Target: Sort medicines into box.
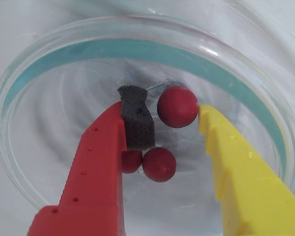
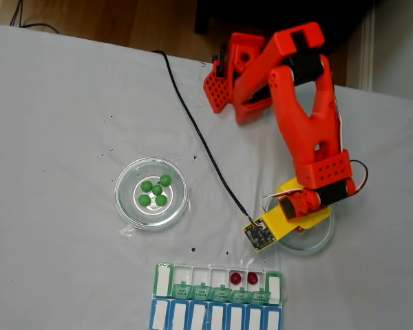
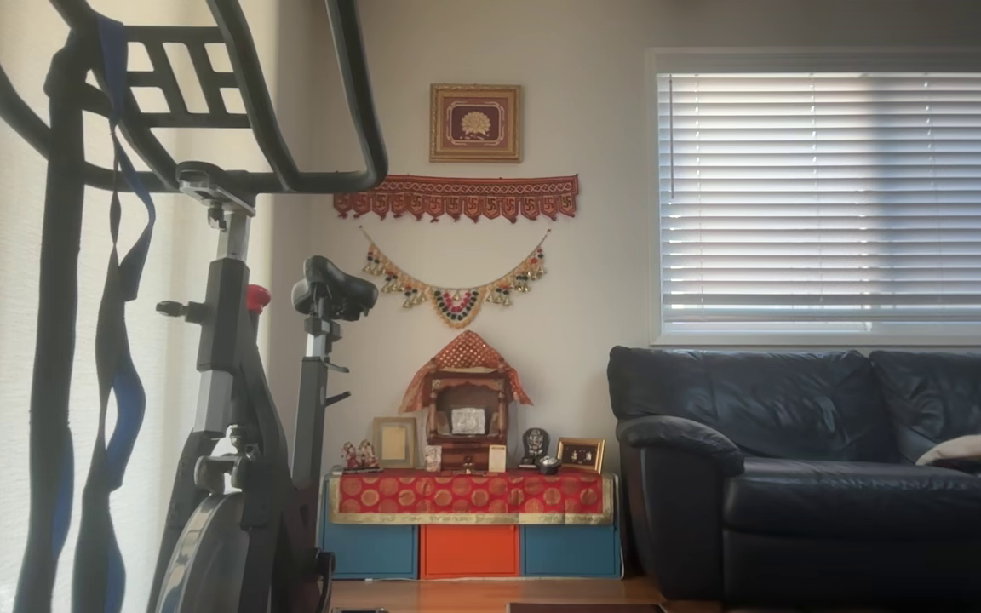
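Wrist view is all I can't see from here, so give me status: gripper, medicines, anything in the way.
Gripper open, down in glass dish. Red ball between fingers, ungripped; two more behind. Two reds already in box. Greens untouched. Nothing blocking.

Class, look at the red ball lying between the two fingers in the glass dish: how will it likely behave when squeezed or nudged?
The red ball is round and smooth, so it will probably roll on the glass dish. It may squirt out sideways if the open tool closes off-centre. It looks small, so likely light.
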